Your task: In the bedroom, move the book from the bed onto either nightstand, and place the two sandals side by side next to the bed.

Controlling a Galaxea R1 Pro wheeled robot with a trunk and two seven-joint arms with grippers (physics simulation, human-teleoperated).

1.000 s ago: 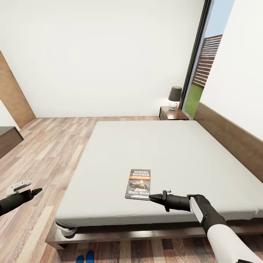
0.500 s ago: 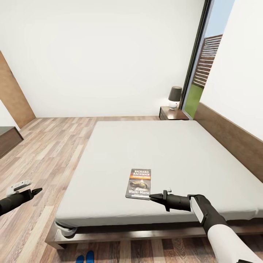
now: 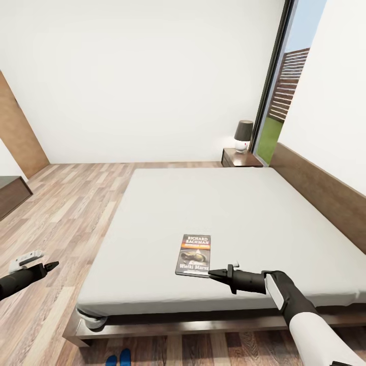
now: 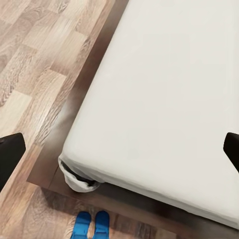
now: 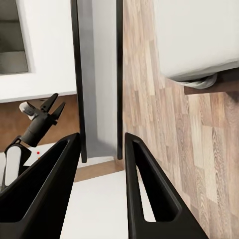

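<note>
The book [image 3: 193, 254] is held in my right gripper above the light-grey bed [image 3: 213, 213]. My right gripper [image 3: 211, 273] sits well above the mattress with its tip at the book's near right corner. In the right wrist view its fingers [image 5: 47, 191] stand a narrow gap apart with the book between them. My left gripper [image 3: 51, 265] hovers over the floor left of the bed, wide open [image 4: 119, 149]. The two blue sandals [image 3: 118, 358] lie together on the floor by the bed's near left corner, also seen as sandals [image 4: 92, 225]. A nightstand [image 3: 241, 158] stands at the bed's far side.
A lamp [image 3: 243, 134] stands on the nightstand beside the tall window [image 3: 279, 96]. The headboard [image 3: 325, 190] runs along the right wall. A low dark cabinet [image 3: 10, 194] sits at the far left. Wood floor [image 3: 66, 203] stretches left of the bed.
The right gripper and the book have hardly moved. The left arm has stayed where it was.
</note>
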